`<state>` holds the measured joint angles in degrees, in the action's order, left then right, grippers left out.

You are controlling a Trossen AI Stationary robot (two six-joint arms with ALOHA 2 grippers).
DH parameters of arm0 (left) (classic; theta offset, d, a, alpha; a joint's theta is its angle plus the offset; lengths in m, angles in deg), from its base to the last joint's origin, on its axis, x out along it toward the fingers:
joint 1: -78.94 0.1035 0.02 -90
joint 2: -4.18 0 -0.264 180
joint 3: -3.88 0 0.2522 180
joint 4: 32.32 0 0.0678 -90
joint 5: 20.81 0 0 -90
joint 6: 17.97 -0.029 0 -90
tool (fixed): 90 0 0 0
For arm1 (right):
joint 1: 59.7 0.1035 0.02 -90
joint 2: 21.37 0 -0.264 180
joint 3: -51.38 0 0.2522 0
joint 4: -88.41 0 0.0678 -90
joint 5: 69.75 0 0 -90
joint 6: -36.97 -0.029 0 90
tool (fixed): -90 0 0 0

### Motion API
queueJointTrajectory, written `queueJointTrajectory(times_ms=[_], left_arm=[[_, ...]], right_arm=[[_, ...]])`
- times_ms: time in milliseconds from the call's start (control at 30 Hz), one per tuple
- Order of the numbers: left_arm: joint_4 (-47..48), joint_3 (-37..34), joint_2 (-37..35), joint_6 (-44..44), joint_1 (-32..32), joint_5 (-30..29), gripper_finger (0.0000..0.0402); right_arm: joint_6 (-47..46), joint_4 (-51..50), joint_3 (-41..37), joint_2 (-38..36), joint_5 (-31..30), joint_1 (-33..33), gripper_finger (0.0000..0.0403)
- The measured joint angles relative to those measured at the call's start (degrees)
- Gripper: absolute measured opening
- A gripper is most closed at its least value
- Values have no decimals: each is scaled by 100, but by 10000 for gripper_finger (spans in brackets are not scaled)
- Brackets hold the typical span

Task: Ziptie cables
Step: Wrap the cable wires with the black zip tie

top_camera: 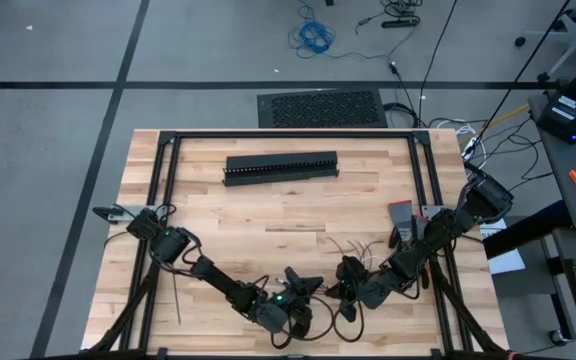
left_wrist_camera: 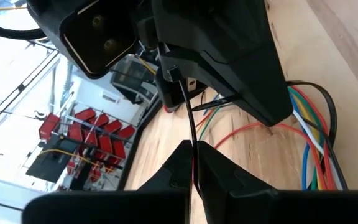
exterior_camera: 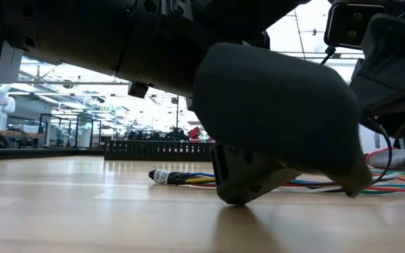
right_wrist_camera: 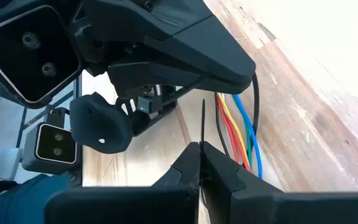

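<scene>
The cables (left_wrist_camera: 309,143) are a bundle of coloured wires lying on the wooden table (top_camera: 268,210) near its front edge, seen also in the right wrist view (right_wrist_camera: 235,134) and the low view (exterior_camera: 188,178). A thin black ziptie (left_wrist_camera: 188,118) runs between my two grippers just beside the wires. My left gripper (top_camera: 316,286) and my right gripper (top_camera: 346,285) face each other closely over the table's near middle, both shut on that strip. My left gripper pinches the ziptie between its two fingertips (left_wrist_camera: 195,163), coming in about level. From the fingers the strip runs straight on toward my right gripper and stands clear of the table. My right gripper pinches a thin black strip (right_wrist_camera: 202,148) between its two fingertips, slanting down toward the table. A short free end (right_wrist_camera: 204,107) sticks out past the fingers, next to the coloured wires. I cannot tell whether it is the same strip my left gripper holds.
A long black slotted duct (top_camera: 281,167) lies across the far half of the table. Black frame rails (top_camera: 163,190) run along the left and right sides. A small red and grey object (top_camera: 400,212) sits at the right. A thin dark strip (top_camera: 175,300) lies at the near left.
</scene>
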<state>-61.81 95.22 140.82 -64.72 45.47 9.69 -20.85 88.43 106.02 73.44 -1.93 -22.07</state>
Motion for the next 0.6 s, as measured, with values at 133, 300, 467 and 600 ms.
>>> queueJointTrajectory(times_ms=[133, 300, 467, 600], left_arm=[[-77, 2, 0, -19, 33, 96, 22], [-227, 2, 2, -64, 46, 110, 22], [-263, 4, 2, -7, 62, 80, 22], [-264, 4, 2, -2, 85, 69, 22]], right_arm=[[0, -4, 0, 0, -1, 0, 0], [-2, -71, 0, 0, -58, 0, 0], [43, -66, 0, 2, -293, -6, 0], [150, -39, 0, 2, -305, -20, 0]])
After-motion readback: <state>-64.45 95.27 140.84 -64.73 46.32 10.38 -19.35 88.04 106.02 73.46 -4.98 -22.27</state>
